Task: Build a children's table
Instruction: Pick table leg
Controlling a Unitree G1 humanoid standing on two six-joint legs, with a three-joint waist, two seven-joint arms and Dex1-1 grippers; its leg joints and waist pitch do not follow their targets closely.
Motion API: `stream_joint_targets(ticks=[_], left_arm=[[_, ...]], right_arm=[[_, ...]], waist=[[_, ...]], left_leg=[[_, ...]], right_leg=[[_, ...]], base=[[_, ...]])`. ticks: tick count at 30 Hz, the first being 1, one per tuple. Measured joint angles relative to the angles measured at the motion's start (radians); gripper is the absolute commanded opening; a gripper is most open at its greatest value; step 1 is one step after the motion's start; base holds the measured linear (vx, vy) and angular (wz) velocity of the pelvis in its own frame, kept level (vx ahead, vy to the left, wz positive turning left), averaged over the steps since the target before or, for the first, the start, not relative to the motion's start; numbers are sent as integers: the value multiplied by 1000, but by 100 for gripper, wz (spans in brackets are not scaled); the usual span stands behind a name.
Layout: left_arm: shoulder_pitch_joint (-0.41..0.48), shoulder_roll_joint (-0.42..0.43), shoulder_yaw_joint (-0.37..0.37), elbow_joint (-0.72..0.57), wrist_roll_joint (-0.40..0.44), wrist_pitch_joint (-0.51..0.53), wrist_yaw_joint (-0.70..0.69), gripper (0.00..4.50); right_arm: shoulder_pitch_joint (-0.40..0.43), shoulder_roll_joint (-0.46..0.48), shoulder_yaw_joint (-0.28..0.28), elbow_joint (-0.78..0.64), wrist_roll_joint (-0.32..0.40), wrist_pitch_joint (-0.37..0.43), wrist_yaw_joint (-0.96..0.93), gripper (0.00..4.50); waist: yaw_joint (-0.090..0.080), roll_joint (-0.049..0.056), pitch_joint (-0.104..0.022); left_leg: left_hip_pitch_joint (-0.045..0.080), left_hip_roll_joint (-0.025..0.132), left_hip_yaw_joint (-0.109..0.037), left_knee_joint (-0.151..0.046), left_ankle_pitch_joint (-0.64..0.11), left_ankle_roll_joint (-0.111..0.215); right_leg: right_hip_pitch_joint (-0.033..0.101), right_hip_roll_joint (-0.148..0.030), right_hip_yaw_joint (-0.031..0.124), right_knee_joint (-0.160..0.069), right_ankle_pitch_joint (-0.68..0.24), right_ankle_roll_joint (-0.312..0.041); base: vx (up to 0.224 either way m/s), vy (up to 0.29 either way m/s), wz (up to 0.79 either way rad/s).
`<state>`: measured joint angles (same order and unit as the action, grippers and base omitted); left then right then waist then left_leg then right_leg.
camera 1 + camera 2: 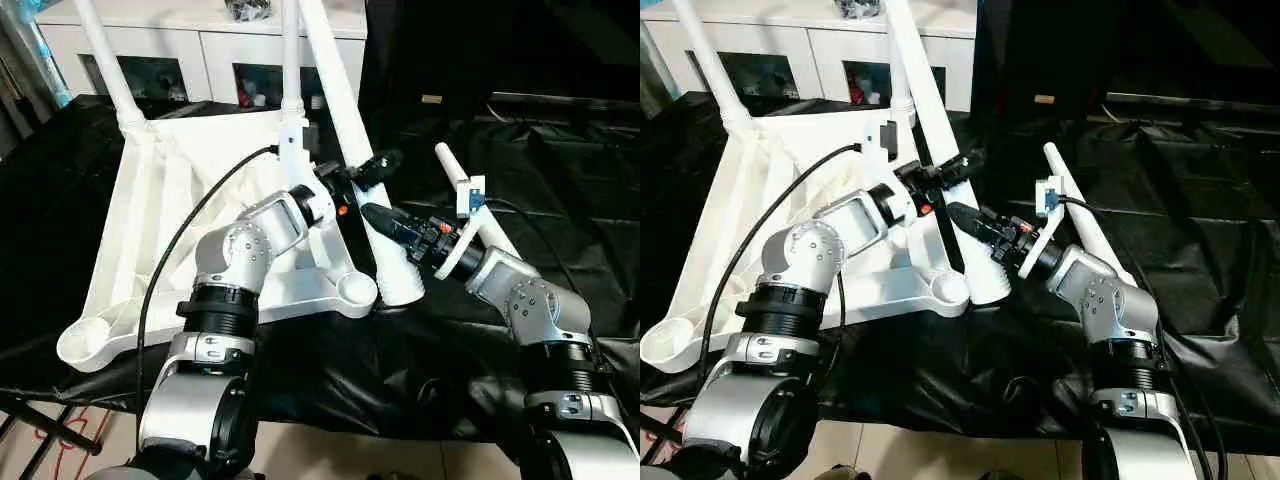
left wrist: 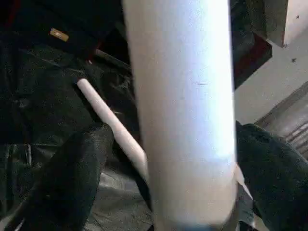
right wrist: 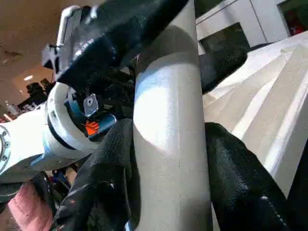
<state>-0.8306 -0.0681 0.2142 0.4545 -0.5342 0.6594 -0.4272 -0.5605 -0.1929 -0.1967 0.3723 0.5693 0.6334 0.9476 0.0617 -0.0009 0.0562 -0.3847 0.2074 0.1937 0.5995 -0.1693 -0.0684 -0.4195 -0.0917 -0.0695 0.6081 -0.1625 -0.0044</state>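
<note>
Silver forearms framed the work. Right gripper (image 1: 392,228) clenched a leg (image 1: 345,120) just above its wide end, near the tabletop (image 1: 150,220) corner socket (image 1: 356,290) at five o'clock; left gripper (image 1: 368,170) straddled it, released. Third leg; seating needs alignment over that socket.

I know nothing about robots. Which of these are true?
1. Two upright legs already stand in the tabletop's far corners. True.
2. The right hand grips the slanting leg. True.
3. That leg's thick end sits inside the near corner socket. False: it is held in the air beside the socket.
4. The spare leg lies on the tabletop. False: it lies on the black cloth, to the tabletop's right.
</note>
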Motion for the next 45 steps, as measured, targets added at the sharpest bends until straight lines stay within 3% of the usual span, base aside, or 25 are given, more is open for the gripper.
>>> stream_joint_targets(ticks=[14, 15, 16, 27, 36, 45], left_arm=[[-2, 0, -5, -1, -2, -12, 4, 295], [-2, 0, -7, -1, -2, -14, 3, 283], [-2, 4, -11, -2, -1, -16, -1, 281], [-16, 77, -105, -41, 84, -58, -44, 201], [-47, 91, -156, -81, 107, -69, -76, 182], [-46, 90, -174, -111, 96, -53, -102, 181]], right_arm=[[0, -8, 12, -7, 1, 11, -10, 181], [0, -12, 13, -7, 2, 15, -10, 237], [-2, -16, 16, -7, 2, 21, -11, 251], [-21, -109, 100, -71, -45, 70, -4, 333], [-22, -182, 206, -95, -102, 150, 17, 333], [-62, -167, 229, -51, -131, 138, -9, 333]], waist=[[0, 0, 0], [0, 0, 0], [0, 0, 0], [2, -6, 3], [-2, -13, 8], [0, -18, 11]], left_leg=[[0, 0, 0, 0, 0, 0], [0, 0, 0, 0, 0, 0], [0, 0, 0, 0, 0, 0], [-1, 0, 0, -1, 0, 0], [-1, 0, 1, -1, 0, 0], [-1, 0, 1, 0, 0, 0]], right_leg=[[0, 0, 0, 0, 0, 0], [0, 0, 0, 0, 0, 0], [0, 0, 0, 0, 0, 0], [0, 0, 0, -1, -1, 2], [0, 0, 0, 0, -1, 2], [0, 0, 0, 0, -1, 1]], base=[[0, 0, 0], [0, 0, 0], [0, 0, 0], [0, 0, 0], [0, 0, 0], [0, 0, 0]])
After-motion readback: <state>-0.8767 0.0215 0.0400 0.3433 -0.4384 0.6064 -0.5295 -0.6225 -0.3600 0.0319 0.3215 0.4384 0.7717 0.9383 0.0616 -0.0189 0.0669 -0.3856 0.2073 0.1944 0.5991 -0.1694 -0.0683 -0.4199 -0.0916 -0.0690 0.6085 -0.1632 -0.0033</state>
